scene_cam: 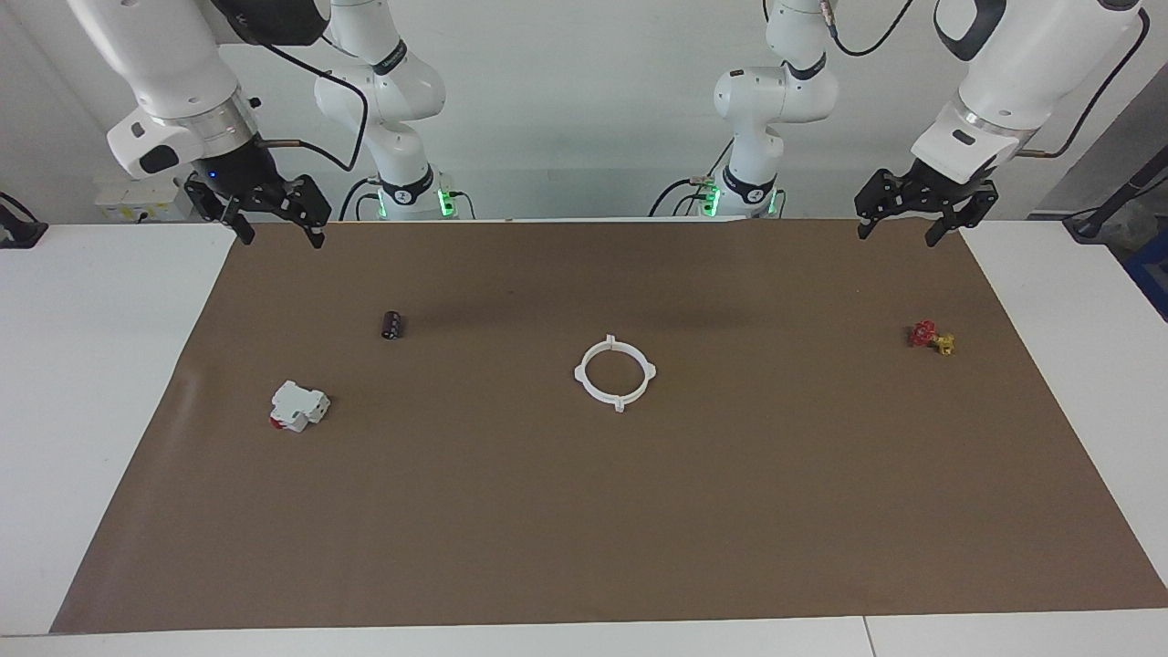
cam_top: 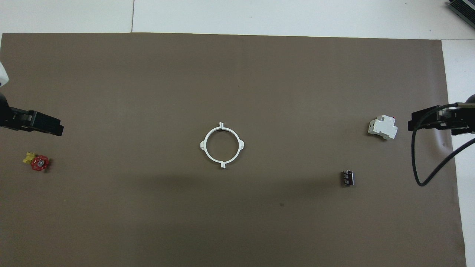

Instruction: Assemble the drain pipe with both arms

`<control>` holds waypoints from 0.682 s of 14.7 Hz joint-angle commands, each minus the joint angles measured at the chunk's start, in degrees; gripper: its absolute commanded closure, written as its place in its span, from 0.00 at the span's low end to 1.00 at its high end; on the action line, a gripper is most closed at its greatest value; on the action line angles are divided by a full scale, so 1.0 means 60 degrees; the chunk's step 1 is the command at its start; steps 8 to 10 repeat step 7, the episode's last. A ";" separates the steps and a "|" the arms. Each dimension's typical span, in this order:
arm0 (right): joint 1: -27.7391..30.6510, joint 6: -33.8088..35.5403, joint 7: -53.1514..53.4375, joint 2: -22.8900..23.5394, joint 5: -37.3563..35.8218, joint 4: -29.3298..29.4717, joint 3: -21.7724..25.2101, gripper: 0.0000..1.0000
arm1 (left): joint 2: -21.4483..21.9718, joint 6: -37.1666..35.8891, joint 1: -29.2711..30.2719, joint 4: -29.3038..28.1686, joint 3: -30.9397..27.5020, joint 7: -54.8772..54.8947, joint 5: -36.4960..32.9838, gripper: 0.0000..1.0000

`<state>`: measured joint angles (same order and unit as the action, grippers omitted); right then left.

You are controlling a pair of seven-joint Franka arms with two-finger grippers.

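Breaker [scene_cam: 298,406], capacitor [scene_cam: 392,325], red valve [scene_cam: 930,337]

We are holding both arms raised, the left tool [scene_cam: 899,233] and the right tool [scene_cam: 278,237] hanging open, gripping nothing, well apart.
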<state>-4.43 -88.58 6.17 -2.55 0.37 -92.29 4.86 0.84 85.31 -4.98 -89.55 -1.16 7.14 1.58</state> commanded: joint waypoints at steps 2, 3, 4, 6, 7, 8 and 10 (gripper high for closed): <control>0.0050 -0.0193 -0.0178 -0.0191 0.0188 -0.0218 -0.0033 0.00 | 0.0094 -0.0186 0.0171 -0.0045 0.0164 -0.0165 -0.0189 0.00; 0.0050 -0.0193 -0.0178 -0.0191 0.0188 -0.0218 -0.0033 0.00 | 0.0094 -0.0186 0.0171 -0.0045 0.0164 -0.0165 -0.0189 0.00; 0.0050 -0.0193 -0.0178 -0.0191 0.0188 -0.0218 -0.0033 0.00 | 0.0079 -0.0186 0.0186 -0.0060 0.0164 -0.0150 -0.0189 0.00; 0.0050 -0.0193 -0.0178 -0.0191 0.0188 -0.0218 -0.0033 0.00 | 0.0079 -0.0186 0.0171 -0.0089 0.0178 -0.0150 -0.0189 0.00; 0.0050 -0.0193 -0.0178 -0.0191 0.0173 -0.0218 -0.0033 0.00 | 0.0079 -0.0171 0.0171 -0.0089 0.0178 -0.0150 -0.0189 0.00; 0.0050 -0.0193 -0.0178 -0.0191 0.0173 -0.0218 -0.0033 0.00 | 0.0079 -0.0171 0.0171 -0.0089 0.0178 -0.0150 -0.0189 0.00; 0.0050 -0.0193 -0.0178 -0.0191 0.0173 -0.0218 -0.0033 0.00 | 0.0079 -0.0171 0.0171 -0.0089 0.0178 -0.0150 -0.0189 0.00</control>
